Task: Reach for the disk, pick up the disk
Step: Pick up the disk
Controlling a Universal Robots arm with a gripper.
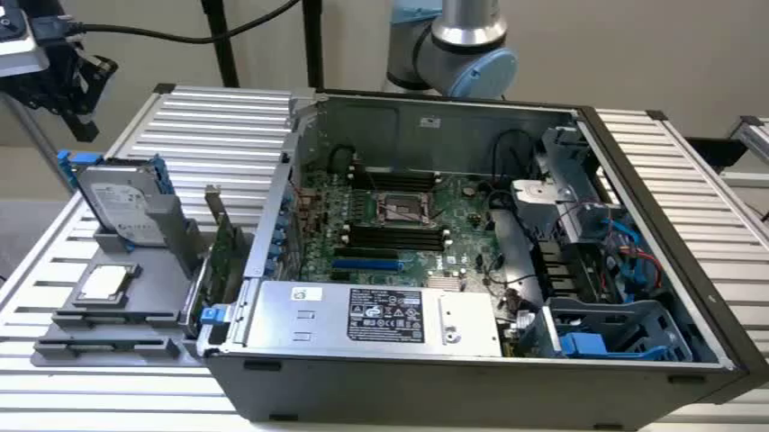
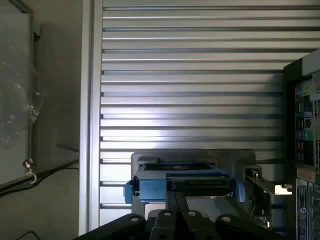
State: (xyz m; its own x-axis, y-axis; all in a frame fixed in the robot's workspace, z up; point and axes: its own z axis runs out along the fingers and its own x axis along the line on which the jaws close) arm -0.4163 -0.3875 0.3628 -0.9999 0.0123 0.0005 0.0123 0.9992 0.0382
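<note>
Blue plastic frames the disk [image 1: 121,200], which stands on edge in a grey holder [image 1: 180,236] on the slatted aluminium table [image 1: 216,126], at about nine o'clock in the exterior view, just outside the open computer case [image 1: 481,378]. The gripper [image 2: 176,197] hangs over it up at ten to eleven o'clock, fingers pressed together and holding nothing. In the wrist view they line up with the disk's top edge, and from where I stand they look apart from it. The worry, I'd say, is that closed pair of fingers: brought down as they are, they cannot straddle the drive and would knock the carrier's top edge, rocking it in the holder or wedging it crooked. A grip on the blue plastic alone might also flex or slip, since the frame looks thinner than the metal body. The green expansion card [image 1: 222,243] stands upright just beside the disk on its three o'clock side, close enough that a spread finger could clip it. The case wall rises right behind that. A small silver chip [image 1: 106,281] lies flat at around eight o'clock, near but out of the path. A black cable [image 1: 157,36] trails from the wrist at ten to eleven o'clock and could drag if it pulls tight.
</note>
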